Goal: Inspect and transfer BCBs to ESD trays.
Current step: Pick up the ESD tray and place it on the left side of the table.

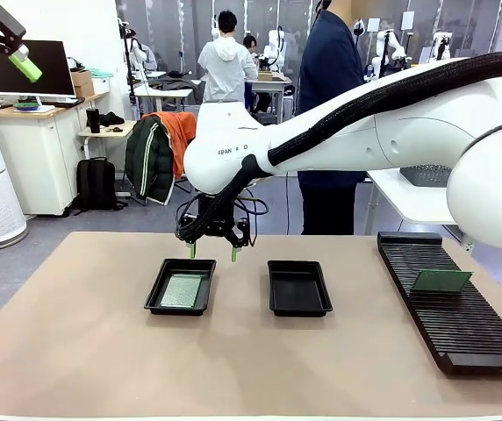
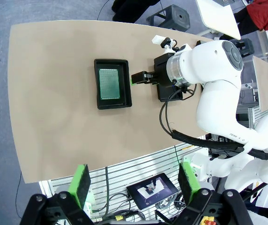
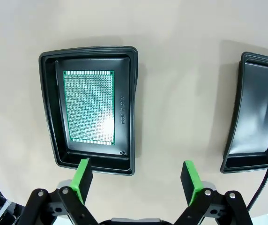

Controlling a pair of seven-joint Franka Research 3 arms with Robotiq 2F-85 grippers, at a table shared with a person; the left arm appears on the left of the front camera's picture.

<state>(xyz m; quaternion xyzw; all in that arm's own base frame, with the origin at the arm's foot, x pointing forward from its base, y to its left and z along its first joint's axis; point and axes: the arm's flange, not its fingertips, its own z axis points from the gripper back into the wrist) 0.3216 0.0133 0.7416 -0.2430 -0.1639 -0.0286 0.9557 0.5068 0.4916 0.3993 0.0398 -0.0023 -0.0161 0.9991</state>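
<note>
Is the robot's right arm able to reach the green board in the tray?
Probably yes: the right gripper hangs open just above the left ESD tray, and nothing covers the BCB inside.

Right of the right gripper [image 3: 136, 180], the empty tray [image 3: 253, 117] is cut off by the wrist picture's edge. Ahead of that gripper, raised lettering [image 3: 122, 110] on the loaded tray [image 3: 124, 154] is small but readable. Seen from the left wrist, the right arm [image 2: 209, 61] hides most of the empty tray. Beyond the gripper, the person [image 1: 330, 96] is cut off at the head.
</note>
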